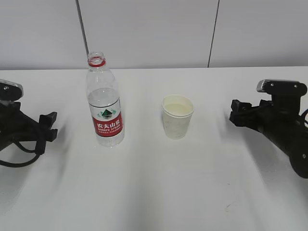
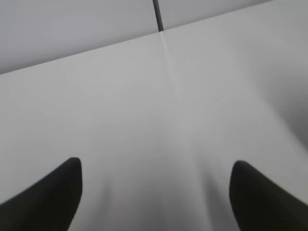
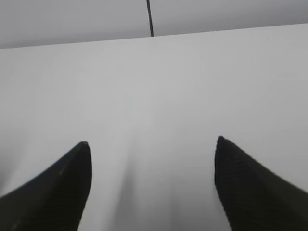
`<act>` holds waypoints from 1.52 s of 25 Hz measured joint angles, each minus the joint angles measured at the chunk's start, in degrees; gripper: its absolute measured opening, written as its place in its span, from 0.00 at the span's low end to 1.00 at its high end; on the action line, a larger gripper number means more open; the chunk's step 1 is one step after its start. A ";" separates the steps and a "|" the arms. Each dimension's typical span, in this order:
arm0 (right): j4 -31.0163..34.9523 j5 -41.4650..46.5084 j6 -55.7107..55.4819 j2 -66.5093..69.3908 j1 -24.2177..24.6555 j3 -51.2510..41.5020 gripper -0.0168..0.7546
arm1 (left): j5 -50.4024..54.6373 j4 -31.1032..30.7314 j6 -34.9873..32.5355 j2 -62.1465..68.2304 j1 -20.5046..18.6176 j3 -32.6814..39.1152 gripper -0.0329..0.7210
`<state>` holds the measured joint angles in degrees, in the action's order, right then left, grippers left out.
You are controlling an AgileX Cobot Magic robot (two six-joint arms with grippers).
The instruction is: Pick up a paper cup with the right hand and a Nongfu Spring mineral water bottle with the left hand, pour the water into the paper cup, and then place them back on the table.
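Left hand (image 1: 52, 126) and right hand (image 1: 237, 111): matte black jaws spread, holding nothing. Between them on the smooth white table (image 1: 154, 192), upright: ribbed clear Nongfu Spring mineral water bottle (image 1: 104, 102) (uncapped, red-labelled); just right of it, tapered paper cup (image 1: 177, 116), rolled rim.

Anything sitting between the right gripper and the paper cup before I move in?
No. In the exterior view only bare white table lies between the right gripper and the paper cup. The bottle stands on the cup's far side.
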<state>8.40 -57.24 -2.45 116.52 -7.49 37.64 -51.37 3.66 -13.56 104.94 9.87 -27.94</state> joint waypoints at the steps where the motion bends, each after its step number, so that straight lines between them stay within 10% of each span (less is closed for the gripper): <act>1: -0.67 2.55 0.04 -0.87 0.31 0.85 0.79 | 1.29 0.34 -0.07 -0.01 0.00 -0.64 0.80; 21: -6.96 77.24 1.80 -8.41 2.76 30.21 0.78 | 61.67 2.65 -1.22 -8.87 -2.44 -25.39 0.80; 38: -8.84 110.56 2.79 -8.41 2.85 45.94 0.78 | 105.27 -9.81 9.46 -8.87 -4.29 -46.90 0.80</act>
<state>-0.44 53.32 0.34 108.11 -4.64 83.59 53.90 -6.14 -4.10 96.06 5.58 -74.84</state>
